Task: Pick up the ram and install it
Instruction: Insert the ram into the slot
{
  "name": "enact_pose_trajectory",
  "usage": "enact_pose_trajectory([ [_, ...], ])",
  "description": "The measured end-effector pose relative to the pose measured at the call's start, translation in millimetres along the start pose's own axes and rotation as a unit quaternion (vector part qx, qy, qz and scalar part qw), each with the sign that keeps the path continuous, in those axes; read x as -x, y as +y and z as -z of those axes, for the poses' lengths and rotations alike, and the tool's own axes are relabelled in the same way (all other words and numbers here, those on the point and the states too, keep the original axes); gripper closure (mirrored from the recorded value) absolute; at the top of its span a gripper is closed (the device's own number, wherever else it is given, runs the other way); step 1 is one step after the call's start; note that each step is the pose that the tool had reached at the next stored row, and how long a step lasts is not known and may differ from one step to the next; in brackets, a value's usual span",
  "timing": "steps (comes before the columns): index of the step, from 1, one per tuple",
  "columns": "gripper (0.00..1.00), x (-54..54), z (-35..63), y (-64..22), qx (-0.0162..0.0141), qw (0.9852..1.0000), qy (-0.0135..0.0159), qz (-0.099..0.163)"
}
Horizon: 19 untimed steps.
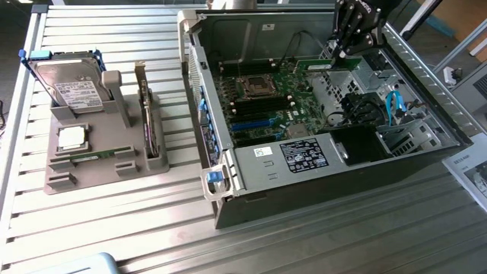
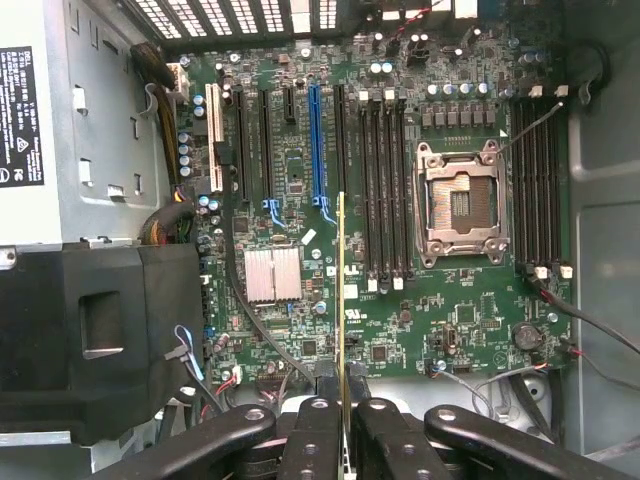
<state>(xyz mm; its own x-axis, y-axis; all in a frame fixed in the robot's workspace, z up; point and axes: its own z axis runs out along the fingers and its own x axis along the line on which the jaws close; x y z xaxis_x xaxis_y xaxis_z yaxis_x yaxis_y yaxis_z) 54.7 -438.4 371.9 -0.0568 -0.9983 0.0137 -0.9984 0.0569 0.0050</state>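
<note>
Ram (image 1: pixel 325 65): a long, narrow green circuit-board stick. It is gripped at its upper edge between the closed fingers of the claw (image 1: pixel 341 55) and hangs just beneath the fingertips, with its long side roughly level and most of its length extending to one side of the claw.

In the wrist view the ram (image 2: pixel 343 290) is seen edge-on as a thin yellow-green line running straight out from between the claw (image 2: pixel 345 408) fingers. Chips and label cannot be made out in that view. The stick is carried clear of any slot.

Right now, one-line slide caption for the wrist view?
End effector grips the ram edge-on over the motherboard, not yet seated in a slot.
</note>
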Motion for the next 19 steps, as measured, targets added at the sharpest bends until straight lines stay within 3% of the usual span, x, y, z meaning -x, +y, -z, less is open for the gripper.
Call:
enact_pose_trajectory([
  [11,0.86,0.1,-0.8,0.0,0.0,1.0,-0.0001,0.0],
  [19,0.86,1.6,-15.4,5.4,0.0,1.0,0.0,0.0],
])
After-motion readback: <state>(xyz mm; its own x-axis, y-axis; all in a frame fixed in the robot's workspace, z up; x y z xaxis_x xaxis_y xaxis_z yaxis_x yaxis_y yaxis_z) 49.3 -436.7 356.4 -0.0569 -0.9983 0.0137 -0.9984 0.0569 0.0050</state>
